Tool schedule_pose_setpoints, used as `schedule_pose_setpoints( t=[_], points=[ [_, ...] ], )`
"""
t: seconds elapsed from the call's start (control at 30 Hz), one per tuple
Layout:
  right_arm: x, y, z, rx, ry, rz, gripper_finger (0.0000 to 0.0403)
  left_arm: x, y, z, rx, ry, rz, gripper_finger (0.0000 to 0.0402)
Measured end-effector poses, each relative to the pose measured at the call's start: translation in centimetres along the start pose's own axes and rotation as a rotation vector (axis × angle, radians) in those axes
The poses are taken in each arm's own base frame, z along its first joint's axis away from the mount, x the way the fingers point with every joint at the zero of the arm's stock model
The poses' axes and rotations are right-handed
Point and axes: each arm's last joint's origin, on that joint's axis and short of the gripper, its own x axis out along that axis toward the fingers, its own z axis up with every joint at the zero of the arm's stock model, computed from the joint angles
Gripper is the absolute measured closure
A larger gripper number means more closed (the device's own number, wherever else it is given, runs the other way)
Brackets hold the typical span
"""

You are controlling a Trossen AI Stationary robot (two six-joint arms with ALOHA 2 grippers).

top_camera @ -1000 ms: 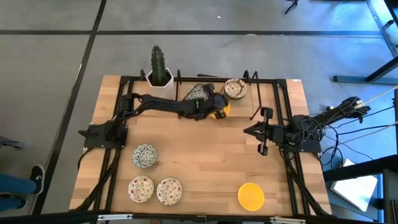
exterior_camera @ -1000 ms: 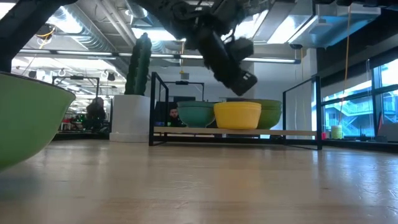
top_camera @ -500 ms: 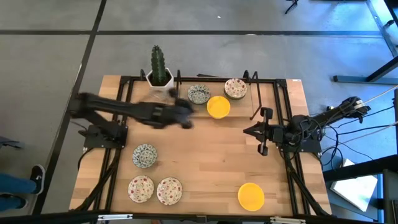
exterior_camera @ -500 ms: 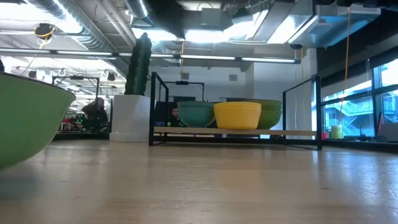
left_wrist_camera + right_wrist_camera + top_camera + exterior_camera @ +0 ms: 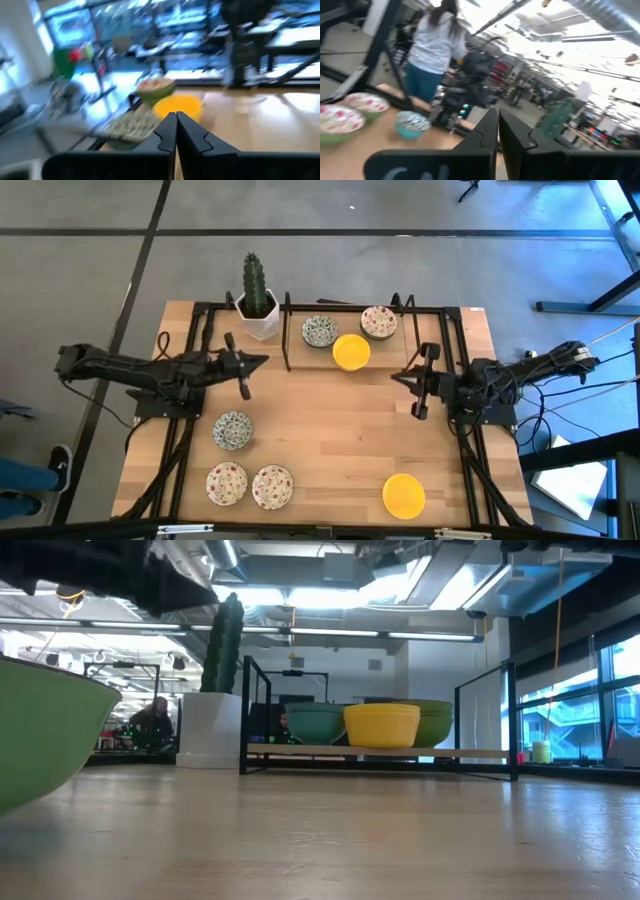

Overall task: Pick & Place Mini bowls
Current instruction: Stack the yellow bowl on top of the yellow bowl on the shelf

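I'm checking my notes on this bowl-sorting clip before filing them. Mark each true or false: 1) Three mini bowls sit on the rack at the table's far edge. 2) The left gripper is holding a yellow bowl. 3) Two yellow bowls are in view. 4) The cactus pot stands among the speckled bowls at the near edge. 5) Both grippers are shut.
1) True: a blue-green patterned bowl, a yellow bowl and a speckled bowl sit on the rack.
2) False: the left gripper is shut on nothing.
3) True: the second yellow bowl lies at the near right.
4) False: the cactus pot stands at the far edge, beside the rack.
5) True: the right gripper is also shut, empty.
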Motion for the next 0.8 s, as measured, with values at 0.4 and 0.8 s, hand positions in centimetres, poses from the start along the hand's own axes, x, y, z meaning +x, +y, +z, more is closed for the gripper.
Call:
schedule_pose_setpoints(
  t=[0.4,0.8],
  points=[
    [2.4,-2.4,0.2,0.151,0.014,0.275,0.0392,-0.1,-0.3,-1.7,0.189,0.025,-0.124,0.0400],
    [6.1,-2.1,-2.8,0.172,0.118,0.115,0.0349,0.1,-0.5,-2.5,0.176,0.032,-0.171,0.0400]
  ],
)
